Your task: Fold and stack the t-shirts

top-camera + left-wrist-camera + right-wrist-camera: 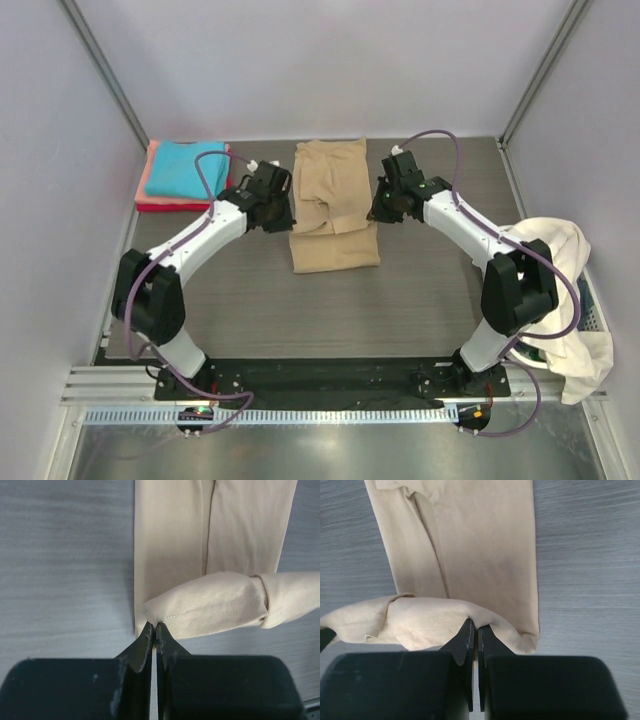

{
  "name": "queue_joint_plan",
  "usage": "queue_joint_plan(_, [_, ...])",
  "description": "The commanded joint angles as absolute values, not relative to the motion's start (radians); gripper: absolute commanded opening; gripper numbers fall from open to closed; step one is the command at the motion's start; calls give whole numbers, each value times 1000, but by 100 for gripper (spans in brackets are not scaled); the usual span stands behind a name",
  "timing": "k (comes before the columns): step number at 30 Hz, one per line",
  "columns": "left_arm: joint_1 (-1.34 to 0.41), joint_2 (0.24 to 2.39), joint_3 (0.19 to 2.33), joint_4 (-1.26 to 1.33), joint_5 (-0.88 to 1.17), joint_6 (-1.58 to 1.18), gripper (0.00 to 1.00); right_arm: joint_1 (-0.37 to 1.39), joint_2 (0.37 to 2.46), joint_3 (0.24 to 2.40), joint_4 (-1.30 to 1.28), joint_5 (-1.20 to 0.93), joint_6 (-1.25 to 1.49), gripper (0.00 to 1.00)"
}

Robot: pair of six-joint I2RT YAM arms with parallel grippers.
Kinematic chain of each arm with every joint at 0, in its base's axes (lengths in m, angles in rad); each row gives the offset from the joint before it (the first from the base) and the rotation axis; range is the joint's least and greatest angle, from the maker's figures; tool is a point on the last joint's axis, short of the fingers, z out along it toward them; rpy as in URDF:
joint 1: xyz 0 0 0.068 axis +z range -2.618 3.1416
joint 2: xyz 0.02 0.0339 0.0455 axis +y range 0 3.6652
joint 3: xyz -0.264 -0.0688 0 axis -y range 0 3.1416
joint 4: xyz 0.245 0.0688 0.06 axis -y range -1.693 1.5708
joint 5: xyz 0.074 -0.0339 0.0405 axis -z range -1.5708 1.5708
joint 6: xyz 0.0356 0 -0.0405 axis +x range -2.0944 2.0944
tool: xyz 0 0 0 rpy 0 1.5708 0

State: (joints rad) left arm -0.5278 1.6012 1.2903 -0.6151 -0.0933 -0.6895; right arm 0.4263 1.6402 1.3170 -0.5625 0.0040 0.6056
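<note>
I am clamping left gripper [156, 626] and right gripper [475, 626] on the tan shirt [335, 245], half-folded near the far edge. Turquoise shirt [185, 167] is lying stacked far-left; cream-white shirts [565, 250], right edge, are awaiting folding.

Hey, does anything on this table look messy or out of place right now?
Yes: a cream-white shirt hangs crumpled over the basket at the right edge, unfolded. The tan shirt mid-table and the folded stack look tidy.

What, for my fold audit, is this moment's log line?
mid-fold | left tool shut on tan t-shirt | right tool shut on tan t-shirt | folded stack far-left
</note>
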Motion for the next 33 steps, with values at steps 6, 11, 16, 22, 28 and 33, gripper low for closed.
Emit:
queue_joint_plan(6, [-430,1801,1515,-554,47,-577,0,353,1759,1459,-545,-41,535,1])
queue_joint_plan(11, [-423,1919,1637,-581,58,-566,0,325,1835,1523,-538,-73,522,1])
queue_joint_plan(16, [-410,1982,1696,-598,55,-565,0,293,1913,1584,-534,-117,512,1])
queue_joint_plan(22, [-391,2026,1730,-603,64,-563,0,287,1982,1652,-535,-161,503,1])
queue_joint_plan(28, [-365,2088,1795,-623,78,-563,7,275,2071,1726,-537,-184,489,6])
queue_joint_plan(33, [-310,2298,2131,-773,146,-563,46,213,2189,1957,-584,-176,511,76])
